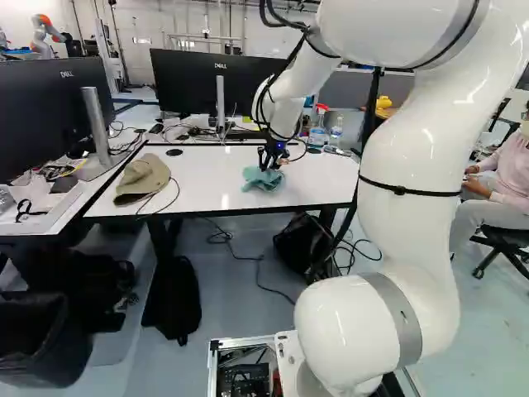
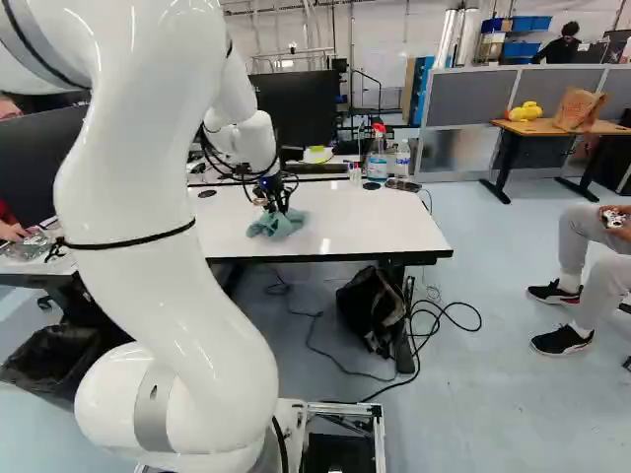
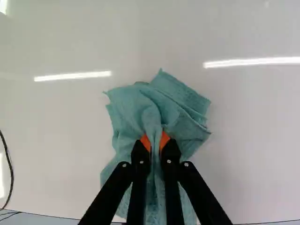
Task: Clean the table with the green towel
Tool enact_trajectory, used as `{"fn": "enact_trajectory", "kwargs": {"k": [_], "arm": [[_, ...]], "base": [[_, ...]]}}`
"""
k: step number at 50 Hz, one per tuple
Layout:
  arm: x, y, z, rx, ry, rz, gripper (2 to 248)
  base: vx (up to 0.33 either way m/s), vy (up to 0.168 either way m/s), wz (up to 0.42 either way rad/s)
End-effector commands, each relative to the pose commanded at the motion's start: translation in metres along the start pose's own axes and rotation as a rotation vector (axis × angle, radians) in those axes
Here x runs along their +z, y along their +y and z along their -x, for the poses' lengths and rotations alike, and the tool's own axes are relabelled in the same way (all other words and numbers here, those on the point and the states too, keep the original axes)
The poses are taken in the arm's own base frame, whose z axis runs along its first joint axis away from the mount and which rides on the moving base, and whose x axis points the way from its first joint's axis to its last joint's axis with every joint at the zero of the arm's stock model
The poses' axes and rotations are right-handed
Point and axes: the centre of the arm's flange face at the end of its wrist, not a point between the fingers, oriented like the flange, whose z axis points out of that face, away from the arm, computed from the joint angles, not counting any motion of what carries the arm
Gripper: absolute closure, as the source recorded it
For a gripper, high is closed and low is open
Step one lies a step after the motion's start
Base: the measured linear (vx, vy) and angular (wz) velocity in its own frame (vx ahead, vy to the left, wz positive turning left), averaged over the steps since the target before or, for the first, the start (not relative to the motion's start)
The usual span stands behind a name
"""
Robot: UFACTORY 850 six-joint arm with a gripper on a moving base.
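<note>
Here, the gripper (image 1: 269, 162) pinches the green towel (image 3: 136, 105) between narrowly parted fingers, the rest bunched ahead and beneath, on the white table (image 1: 318, 180).

Khaki brimmed fabric cap (image 1: 142, 178): nine o'clock, left base view
Red-topped plastic spray bottle (image 1: 317, 136): one o'clock, same view

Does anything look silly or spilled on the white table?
A cap sits on the table being cleaned, which seems out of place, and a cable droops untidily over the near edge beside it. I see no spill.
</note>
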Motion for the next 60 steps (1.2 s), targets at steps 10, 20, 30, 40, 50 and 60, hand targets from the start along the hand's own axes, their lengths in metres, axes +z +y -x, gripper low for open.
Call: {"fn": "enact_trajectory", "kwargs": {"k": [10, 20, 30, 40, 50, 60], "arm": [[-0.002, -0.016, 0.009, -0.029, -0.007, -0.010, 209], [-0.007, -0.027, 0.024, -0.052, -0.016, -0.018, 209], [-0.012, -0.033, 0.042, -0.069, -0.024, -0.023, 209], [-0.019, -0.035, 0.060, -0.078, -0.032, -0.025, 209], [-0.025, -0.030, 0.077, -0.075, -0.037, -0.023, 209], [-0.029, -0.014, 0.084, -0.046, -0.037, -0.013, 209]], "base": [[0.000, 0.000, 0.000], [0.000, 0.000, 0.000], [0.000, 0.000, 0.000], [0.000, 0.000, 0.000], [0.000, 0.000, 0.000], [0.000, 0.000, 0.000]]}}
